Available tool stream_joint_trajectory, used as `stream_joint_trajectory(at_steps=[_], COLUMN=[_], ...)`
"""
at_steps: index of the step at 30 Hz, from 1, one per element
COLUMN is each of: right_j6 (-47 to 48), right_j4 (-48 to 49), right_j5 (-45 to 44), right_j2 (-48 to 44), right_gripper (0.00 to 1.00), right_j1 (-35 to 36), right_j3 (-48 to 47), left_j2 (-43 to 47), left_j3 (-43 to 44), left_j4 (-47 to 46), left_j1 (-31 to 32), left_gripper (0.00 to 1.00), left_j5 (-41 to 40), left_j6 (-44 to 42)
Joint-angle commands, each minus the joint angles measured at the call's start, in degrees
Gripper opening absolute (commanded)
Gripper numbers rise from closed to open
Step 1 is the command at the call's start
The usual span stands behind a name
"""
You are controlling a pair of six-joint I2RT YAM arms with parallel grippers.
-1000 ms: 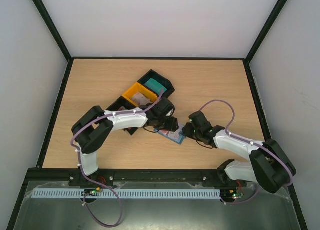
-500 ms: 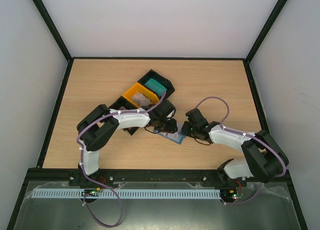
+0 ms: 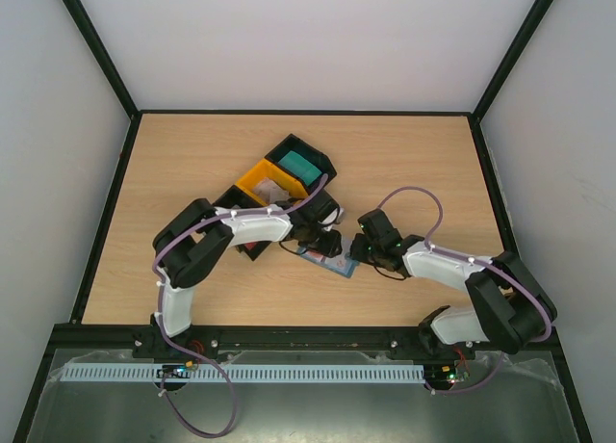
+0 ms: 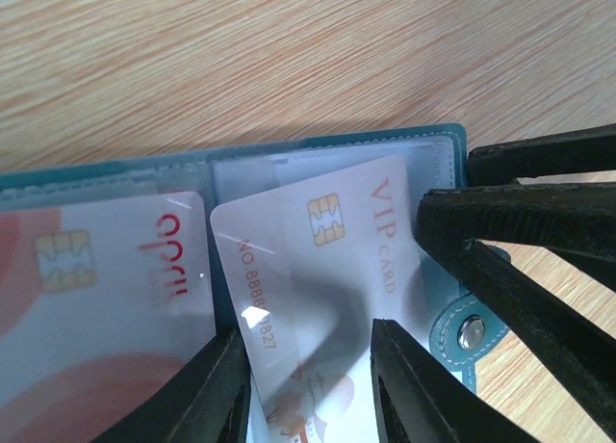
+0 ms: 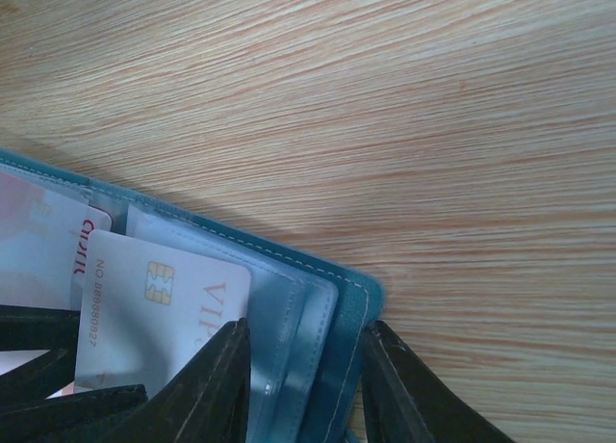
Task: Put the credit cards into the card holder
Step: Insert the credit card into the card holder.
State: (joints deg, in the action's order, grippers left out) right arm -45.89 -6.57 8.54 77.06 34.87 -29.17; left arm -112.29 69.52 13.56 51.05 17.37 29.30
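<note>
Status: one red-printed card [image 4: 96, 299] sits in the card holder [image 4: 438, 140] pocket far from the snap tab [image 4: 469, 332]. The VIP card [image 4: 337, 260] lies over the pocket beside the snap tab and appears not fully inserted.

Left gripper [image 4: 308, 329]: jaws narrowed onto the VIP card's edges.

Right gripper [image 5: 306, 327]: jaws slightly apart, straddling the card holder's tab-side edge; clamping cannot be confirmed.

The card holder lies open on the table [image 3: 433, 154] between both grippers.

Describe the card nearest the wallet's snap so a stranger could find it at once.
On the wooden table, near the trays, lies an open blue wallet. The card is by its snap, at the left gripper. Unlike the neighbouring card, it alone reads VIP CARD.
</note>
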Motion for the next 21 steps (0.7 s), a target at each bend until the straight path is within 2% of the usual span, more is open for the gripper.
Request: stream_joint_trajectory(at_steps=[1,8,16,21], right_j6=[-1.0,-1.9,-3.2,-4.2], right_j4=[-2.0,-0.4,0.4,-2.4], right_j5=[-0.3,-0.9,-2.1,-5.3], right_j2=[-0.3,-1.0,-1.2,-4.8], right_gripper=[0.32,0.35,0.33,0.34], right_j1=[0.3,0.3,0.3,0.3], right_j3=[1.6,2.1,2.1,1.6], left_j2=[-2.0,-2.4,-2.9,-0.3], left_j3=[3.5,4.8,4.9,4.7], left_j4=[0.4,-0.1,-0.3,0.7], left_j1=[1.2,1.4,1.3,1.0], left_gripper=[0.37,0.37,0.37,0.46], left_j5=[2.7,4.7,6.1,4.1], left_j6=[-6.5,-10.2,-10.5,-8.0])
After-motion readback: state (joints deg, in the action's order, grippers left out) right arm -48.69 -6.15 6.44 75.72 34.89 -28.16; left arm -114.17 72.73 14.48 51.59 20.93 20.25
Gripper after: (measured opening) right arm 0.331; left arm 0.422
